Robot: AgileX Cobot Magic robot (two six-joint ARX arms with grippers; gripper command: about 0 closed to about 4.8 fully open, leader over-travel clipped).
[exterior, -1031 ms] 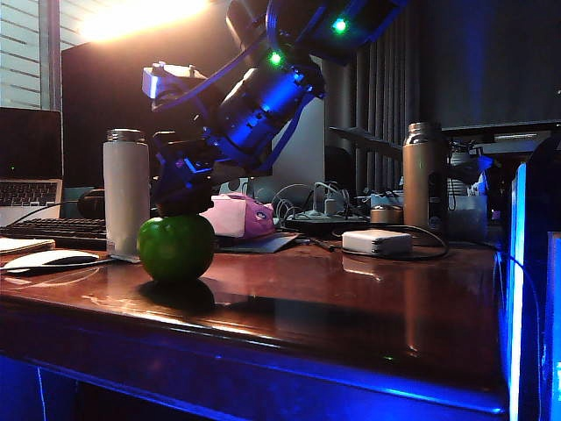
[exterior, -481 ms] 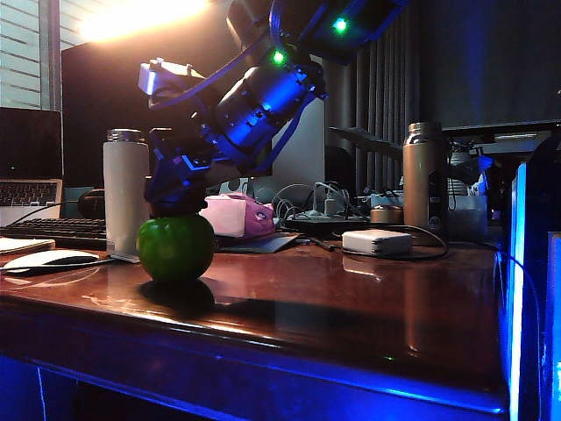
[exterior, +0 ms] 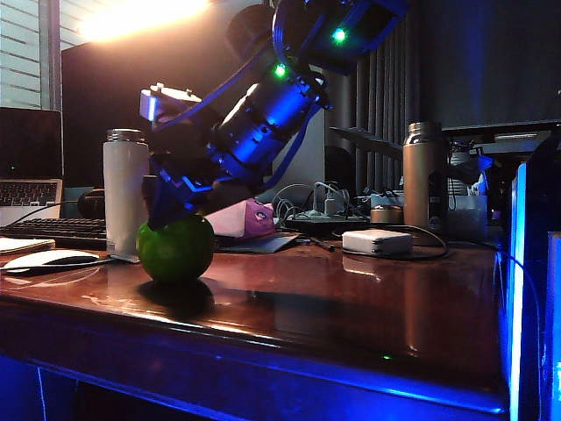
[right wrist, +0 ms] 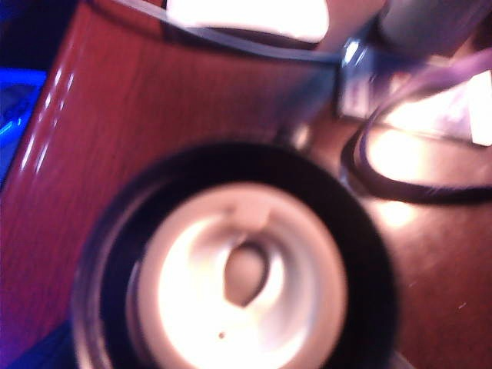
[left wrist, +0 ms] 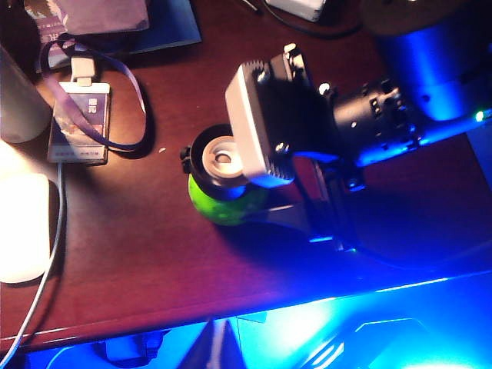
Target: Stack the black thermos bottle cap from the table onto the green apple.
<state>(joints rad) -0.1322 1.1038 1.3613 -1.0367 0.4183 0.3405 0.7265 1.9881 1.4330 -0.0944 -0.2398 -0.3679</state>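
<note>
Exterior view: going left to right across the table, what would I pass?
Laptop → white mouse → white bottle → green apple → pink cloth → white box → bronze thermos.

Office desk (keyboard (exterior: 53, 230), mouse (exterior: 48, 259), laptop (exterior: 31, 162)).

The exterior view sits low at the table (exterior: 351, 307) edge, facing across it. The left wrist view looks down from high above; the right wrist view hangs very close. All 3 share the green apple (exterior: 175, 249) area.
</note>
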